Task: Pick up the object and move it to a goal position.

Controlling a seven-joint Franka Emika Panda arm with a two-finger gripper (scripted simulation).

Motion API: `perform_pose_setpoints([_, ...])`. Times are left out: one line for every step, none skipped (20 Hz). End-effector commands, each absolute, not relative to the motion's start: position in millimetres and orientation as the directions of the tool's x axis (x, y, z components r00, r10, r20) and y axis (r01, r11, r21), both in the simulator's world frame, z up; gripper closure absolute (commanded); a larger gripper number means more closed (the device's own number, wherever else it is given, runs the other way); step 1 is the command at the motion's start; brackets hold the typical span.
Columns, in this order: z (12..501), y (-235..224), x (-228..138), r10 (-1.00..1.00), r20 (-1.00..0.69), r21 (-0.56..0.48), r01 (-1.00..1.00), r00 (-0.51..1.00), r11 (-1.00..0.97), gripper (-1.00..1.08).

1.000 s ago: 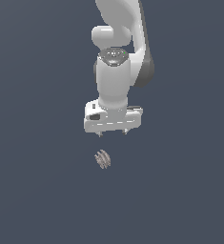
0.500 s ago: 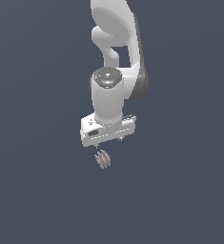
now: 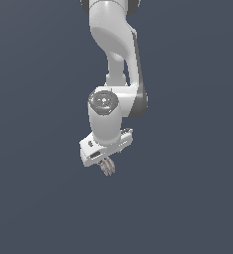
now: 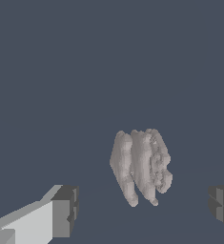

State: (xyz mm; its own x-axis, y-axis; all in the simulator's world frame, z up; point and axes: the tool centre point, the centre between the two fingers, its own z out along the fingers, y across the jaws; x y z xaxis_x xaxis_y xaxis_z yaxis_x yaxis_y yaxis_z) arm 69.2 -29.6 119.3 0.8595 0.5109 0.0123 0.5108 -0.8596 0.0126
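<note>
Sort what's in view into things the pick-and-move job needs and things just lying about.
Needed for the job:
- the object, ridged and grey-beige
- the gripper, open, fingers either side of it

Lying about:
- nothing else visible; only the plain dark surface

No text, label, brand, number or sign can be read in either view
</note>
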Motion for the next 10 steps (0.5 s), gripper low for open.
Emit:
perform_pose_setpoints([111.9,-32.7,71.8,0.543,0.008,0.008,0.543,0.840,-0.840,-0.92])
perform_pose_setpoints([109.5,-33.8,72.5,0.553,0.006,0.007,0.553,0.833,-0.833,-0.92])
perform_pose_setpoints([107.3,-34.8,73.2,0.562,0.005,0.006,0.561,0.827,-0.827,-0.92])
perform_pose_setpoints([105.4,-35.6,73.7,0.569,0.004,0.004,0.569,0.822,-0.822,-0.92])
perform_pose_setpoints([103.7,-36.4,74.2,0.575,0.003,0.003,0.575,0.818,-0.818,-0.92])
perform_pose_setpoints([102.3,-37.0,74.5,0.581,0.002,0.002,0.581,0.814,-0.814,-0.92])
perform_pose_setpoints([101.1,-37.5,74.9,0.585,0.001,0.001,0.585,0.811,-0.811,-0.92])
perform_pose_setpoints([100.2,-37.9,75.1,0.589,0.001,0.001,0.589,0.808,-0.808,-0.92])
perform_pose_setpoints([99.6,-38.2,75.3,0.591,0.000,0.000,0.591,0.807,-0.807,-0.92])
perform_pose_setpoints([99.2,-38.4,75.4,0.593,0.000,0.000,0.593,0.805,-0.805,-0.92])
